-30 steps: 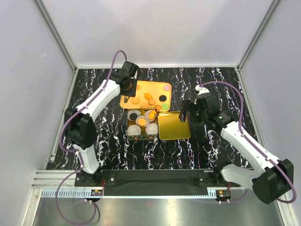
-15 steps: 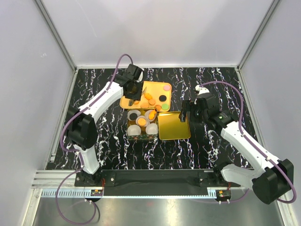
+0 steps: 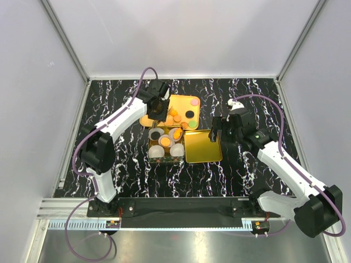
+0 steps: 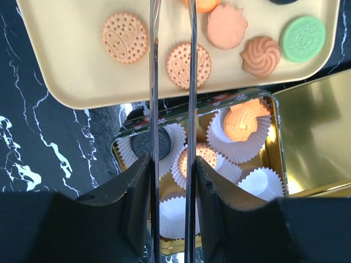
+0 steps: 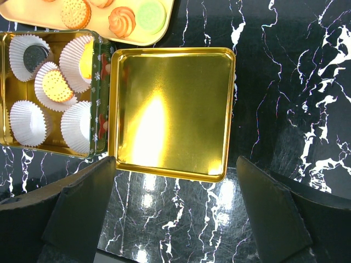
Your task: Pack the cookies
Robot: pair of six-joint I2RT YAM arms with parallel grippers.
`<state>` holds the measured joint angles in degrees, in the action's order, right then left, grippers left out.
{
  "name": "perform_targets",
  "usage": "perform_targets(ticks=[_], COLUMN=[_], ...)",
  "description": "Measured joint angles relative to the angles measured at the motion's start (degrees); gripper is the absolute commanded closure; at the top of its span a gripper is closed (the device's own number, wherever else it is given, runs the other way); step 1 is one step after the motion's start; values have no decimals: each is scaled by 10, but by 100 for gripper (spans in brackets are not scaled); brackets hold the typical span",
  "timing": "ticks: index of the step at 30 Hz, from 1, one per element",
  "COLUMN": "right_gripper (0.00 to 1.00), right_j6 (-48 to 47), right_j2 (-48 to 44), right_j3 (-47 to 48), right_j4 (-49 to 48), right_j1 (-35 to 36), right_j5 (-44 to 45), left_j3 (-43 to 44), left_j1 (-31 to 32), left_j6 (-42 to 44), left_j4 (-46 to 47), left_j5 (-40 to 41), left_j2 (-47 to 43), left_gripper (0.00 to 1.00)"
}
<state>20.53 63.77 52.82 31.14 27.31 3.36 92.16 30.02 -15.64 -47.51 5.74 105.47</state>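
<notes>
The cookies lie on a pale yellow tray [image 4: 66, 71]: round orange biscuits [image 4: 125, 37], an orange swirl [image 4: 260, 55] and a green one [image 4: 303, 38]. A gold tin [image 3: 149, 149] in front of the tray holds white paper cups. One cup holds a black cookie [image 4: 151, 143], and two hold orange cookies [image 4: 204, 156]. Two cups [image 4: 263, 183] are empty. My left gripper [image 4: 171, 164] is shut on metal tongs [image 4: 154, 82], whose blades reach over the tray's near edge with their tips out of view. It also shows in the top view [image 3: 159, 107]. My right gripper [image 5: 175, 161] is open and empty above the lid's right edge.
The gold lid [image 5: 173, 109] lies open side up right of the tin, touching it. The black marbled table [image 3: 247, 164] is fenced by grey walls on three sides. A pink cookie [image 3: 194, 102] and a black one [image 3: 190, 114] lie at the tray's right end.
My left gripper with the tongs has moved right and nearer, from the tray's far left corner to over its near edge by the tin. The right arm has not moved.
</notes>
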Motion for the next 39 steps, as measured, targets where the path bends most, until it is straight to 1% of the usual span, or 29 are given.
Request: perform_targets(ticks=[7,14,20,26,34,39], right_gripper=[0,0,0,0,0,0], right_j6=[0,0,0,0,0,0], right_j2=[0,0,0,0,0,0], right_j3=[0,0,0,0,0,0], right_j4=[0,0,0,0,0,0], right_j1=[0,0,0,0,0,0], right_j5=[0,0,0,0,0,0], left_j3=[-23,-21,1,43,76,80], left_j1=[3,3,3,3,3,3], left_j6=[-10,-14,-15,-15,-13,-4], left_j4=[6,21,22,23,21,21], left_j5=[-5,-22,-34,-40,-41,-41], left_j2=[0,7,37,64,68,68], left_gripper=[61,61,61,61,61,60])
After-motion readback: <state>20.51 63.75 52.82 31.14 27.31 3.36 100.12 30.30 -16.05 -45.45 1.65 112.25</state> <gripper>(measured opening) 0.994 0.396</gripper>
